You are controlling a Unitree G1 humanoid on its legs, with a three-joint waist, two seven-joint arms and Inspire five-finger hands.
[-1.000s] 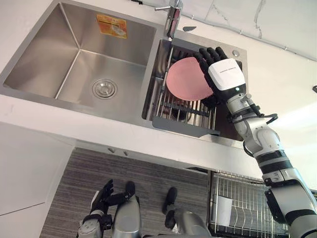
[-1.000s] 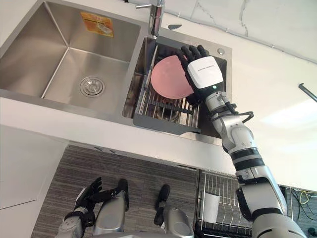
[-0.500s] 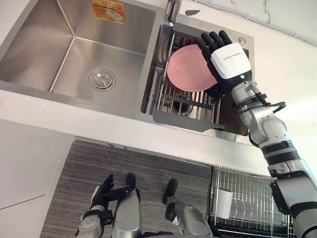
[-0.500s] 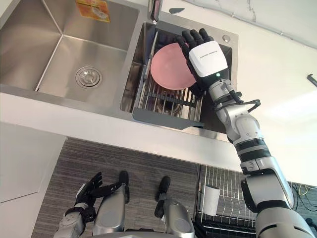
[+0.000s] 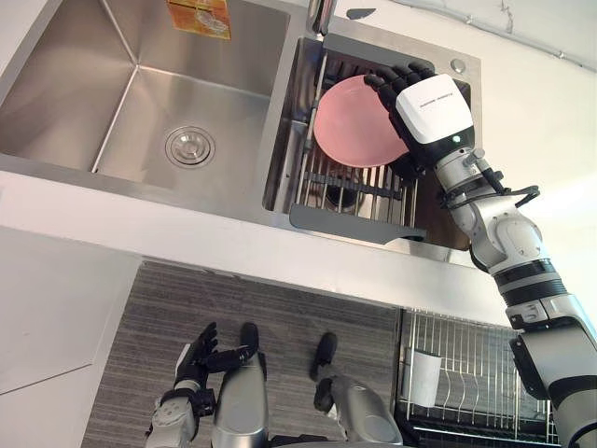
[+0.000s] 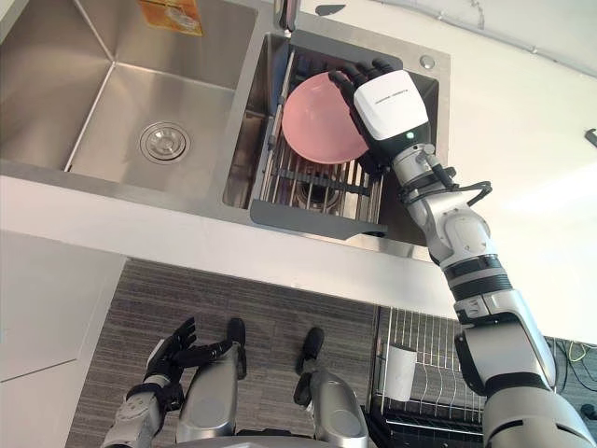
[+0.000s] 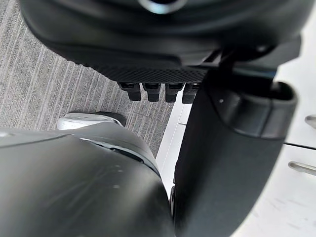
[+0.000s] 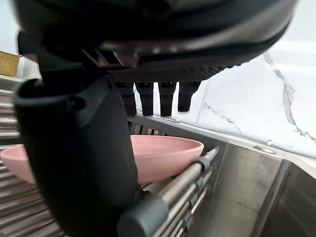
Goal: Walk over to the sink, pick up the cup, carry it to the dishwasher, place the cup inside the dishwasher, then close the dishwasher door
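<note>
- The right hand (image 5: 431, 107) is up at about 1 o'clock, over the small right basin (image 5: 438, 219) of the sink (image 5: 140, 191). It's sitting at the 3 o'clock rim of a pink dish (image 5: 350, 126). Fwiw that thing looks like a shallow plate, not a cup.
- The dish rests on the bars of the drain rack (image 5: 350, 222) that fills that basin. Flat or leaning, I can't tell.
- The fingers (image 5: 392, 79) are loosely bent over the dish's far edge, a bit spread, not clamped. In the right wrist view there's a clear gap between fingers and dish, so nothing's pinched. The thumb (image 8: 74, 163) crosses in front of the dish, and I can't tell if it touches.
- Room to move is tight here. The faucet (image 5: 322, 14) is at 12 o'clock just beside the dish, and the basin walls are close all round the rack.
- The big left basin (image 5: 84, 93) with its drain (image 5: 189, 147), at 10 to 11 o'clock, has loads of space.
- The counter (image 5: 140, 233) edge runs across the middle, with the floor (image 5: 168, 308) below it.
- The left hand (image 5: 191, 359) hangs low at 7 o'clock over the floor, fingers spread, holding nothing.
- At 5 o'clock there's a wire basket (image 5: 471, 359), cut off by the counter edge and the right arm. A white cup-shaped thing (image 5: 424, 373) stands in it, too small to say more.
- The dish's right side is hidden under the hand.
</note>
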